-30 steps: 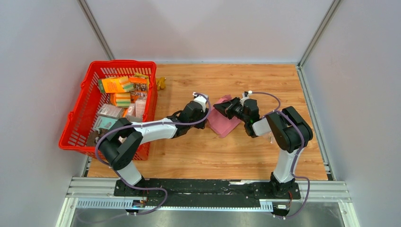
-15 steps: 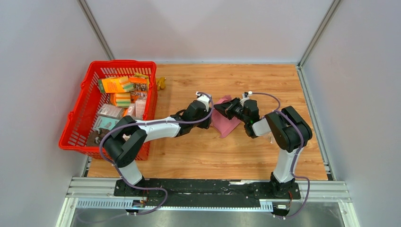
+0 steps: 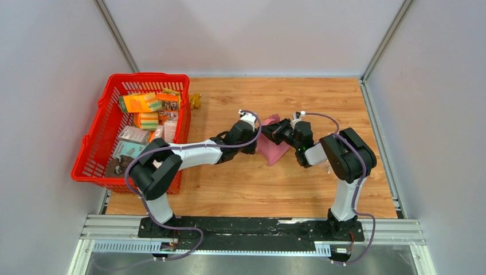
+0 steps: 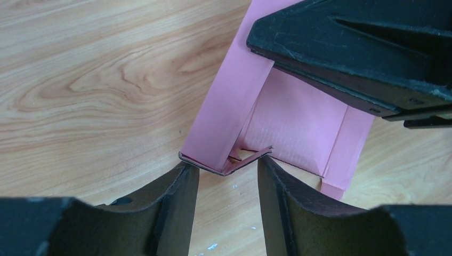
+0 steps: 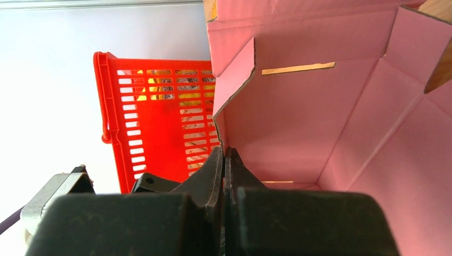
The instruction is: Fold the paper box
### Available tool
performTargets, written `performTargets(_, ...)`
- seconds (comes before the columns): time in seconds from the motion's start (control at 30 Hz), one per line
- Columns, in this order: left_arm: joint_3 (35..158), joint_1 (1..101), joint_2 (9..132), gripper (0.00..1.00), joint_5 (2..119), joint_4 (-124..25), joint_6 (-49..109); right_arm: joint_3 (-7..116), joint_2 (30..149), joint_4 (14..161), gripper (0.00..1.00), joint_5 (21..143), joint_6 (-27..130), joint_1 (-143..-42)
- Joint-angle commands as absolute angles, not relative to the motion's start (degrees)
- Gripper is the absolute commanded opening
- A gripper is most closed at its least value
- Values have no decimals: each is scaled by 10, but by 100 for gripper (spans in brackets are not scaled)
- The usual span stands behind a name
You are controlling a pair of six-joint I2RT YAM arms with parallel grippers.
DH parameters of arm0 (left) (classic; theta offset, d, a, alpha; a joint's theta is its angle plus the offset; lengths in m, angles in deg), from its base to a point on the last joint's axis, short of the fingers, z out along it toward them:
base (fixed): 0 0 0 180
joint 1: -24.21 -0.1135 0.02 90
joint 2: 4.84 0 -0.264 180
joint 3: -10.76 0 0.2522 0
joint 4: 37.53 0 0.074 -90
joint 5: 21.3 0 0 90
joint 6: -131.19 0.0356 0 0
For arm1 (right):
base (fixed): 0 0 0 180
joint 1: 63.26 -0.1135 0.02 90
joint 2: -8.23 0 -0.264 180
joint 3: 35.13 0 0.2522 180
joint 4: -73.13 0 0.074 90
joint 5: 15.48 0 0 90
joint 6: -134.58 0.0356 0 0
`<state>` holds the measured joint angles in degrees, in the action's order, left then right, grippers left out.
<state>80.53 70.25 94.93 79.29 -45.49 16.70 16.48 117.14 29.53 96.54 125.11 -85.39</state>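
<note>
The pink paper box (image 3: 273, 148) lies partly folded on the wooden table between the two arms. My right gripper (image 3: 274, 130) is shut on the edge of one of its raised walls (image 5: 234, 96); its fingertips meet on the cardboard (image 5: 224, 154). My left gripper (image 3: 254, 137) is open at the box's left side. In the left wrist view its jaws stand apart, just short of a bent corner flap (image 4: 226, 162) of the box (image 4: 298, 117), touching nothing. The right gripper's black body (image 4: 362, 48) shows above the box there.
A red plastic basket (image 3: 103, 129) with several printed packages stands at the table's left; it also shows in the right wrist view (image 5: 154, 122). A small yellow object (image 3: 196, 101) lies beside the basket's far right corner. Grey walls ring the table.
My left gripper has moved slightly right, still at the box's left side. The right gripper has kept its hold and barely moved; the box has shifted slightly.
</note>
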Motion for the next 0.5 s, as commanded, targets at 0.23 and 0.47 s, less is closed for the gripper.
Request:
performTargets(0.23,863,732,974,40,999,-438,152,149,1219,226,0,991,1319,-880)
performTargets(0.47,862,735,975,46,1011,-407,158,149,1209,244,0,989,1315,-887)
